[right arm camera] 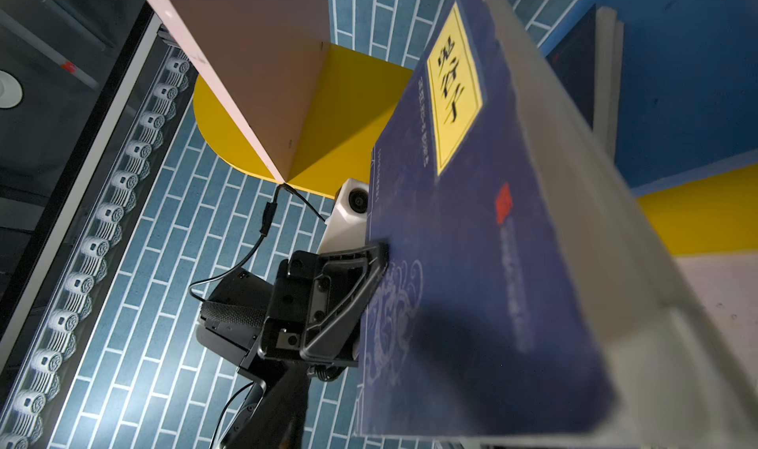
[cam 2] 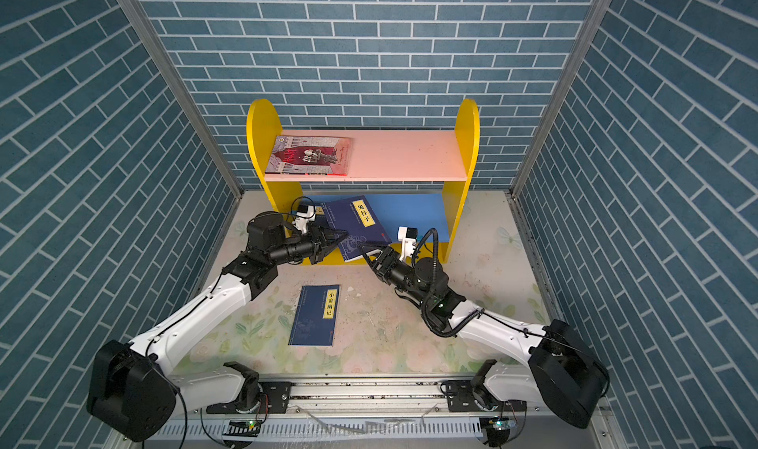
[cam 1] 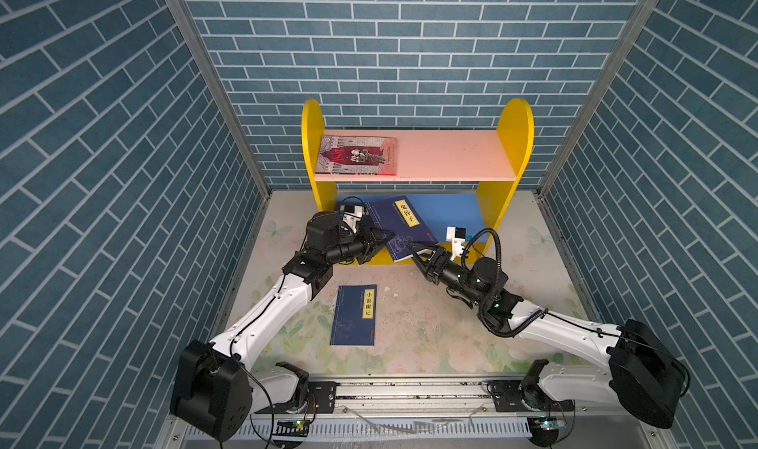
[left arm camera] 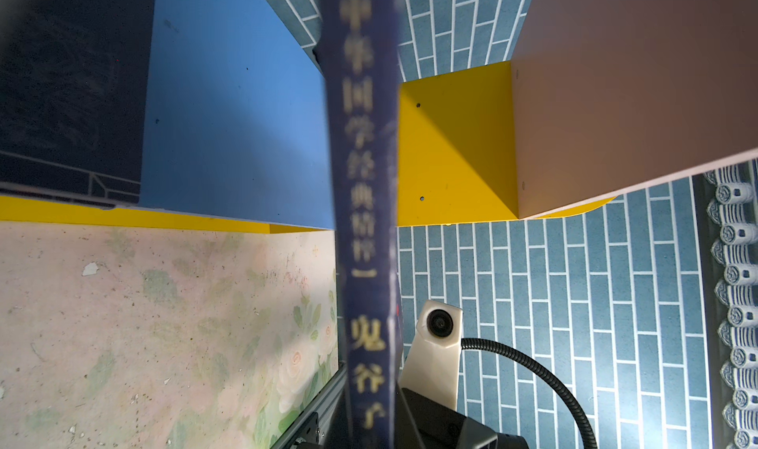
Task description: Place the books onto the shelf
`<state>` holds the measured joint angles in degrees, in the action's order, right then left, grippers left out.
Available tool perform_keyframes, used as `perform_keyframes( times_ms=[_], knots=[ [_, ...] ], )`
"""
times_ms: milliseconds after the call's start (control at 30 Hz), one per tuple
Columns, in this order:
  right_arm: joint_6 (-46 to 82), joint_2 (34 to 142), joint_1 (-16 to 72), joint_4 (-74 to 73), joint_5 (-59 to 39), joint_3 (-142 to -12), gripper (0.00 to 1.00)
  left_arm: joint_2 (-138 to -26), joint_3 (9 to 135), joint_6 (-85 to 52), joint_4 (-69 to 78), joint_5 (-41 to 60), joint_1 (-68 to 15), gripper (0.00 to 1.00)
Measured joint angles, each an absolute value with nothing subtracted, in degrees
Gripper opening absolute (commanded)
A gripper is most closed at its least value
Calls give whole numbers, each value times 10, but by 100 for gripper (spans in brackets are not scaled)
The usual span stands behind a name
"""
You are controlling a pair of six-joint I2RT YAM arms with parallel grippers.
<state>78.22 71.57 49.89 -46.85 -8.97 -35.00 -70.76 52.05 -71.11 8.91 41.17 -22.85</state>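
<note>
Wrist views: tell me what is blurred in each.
Left wrist view: the dark navy paperback book, spine-on and very close, is soft; the blue lower shelf board behind is sharp. Right wrist view: that book's pale page edge smears; its yellow title label is sharper.

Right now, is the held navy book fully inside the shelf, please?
Partly out: one corner of the navy book overhangs the yellow front of the shelf.

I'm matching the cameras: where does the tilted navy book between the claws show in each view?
In a top view: navy book, centre, tilted.
In a top view: the book, centre.
Left wrist: its spine, across the middle.
Right wrist: its cover, close up.
Shared landmark: pink upper board.
</note>
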Motion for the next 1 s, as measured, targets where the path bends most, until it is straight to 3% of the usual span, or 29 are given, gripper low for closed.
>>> perform_keyframes(
  times_ms=[367,533,667,867,1000],
  knots=[
    [783,755,500,-496,-51,-350,29,-674,510,-706,55,409,-225,0],
    [784,755,502,-500,-41,-350,4,-660,497,-701,37,404,-221,0],
    [782,756,504,-502,-47,-350,0,-650,489,-694,28,399,-220,16],
    [782,768,474,-498,-76,-350,0,-621,472,-685,8,410,-213,58],
    [787,772,447,-479,-119,-351,0,-605,467,-680,9,417,-202,67]
  ],
)
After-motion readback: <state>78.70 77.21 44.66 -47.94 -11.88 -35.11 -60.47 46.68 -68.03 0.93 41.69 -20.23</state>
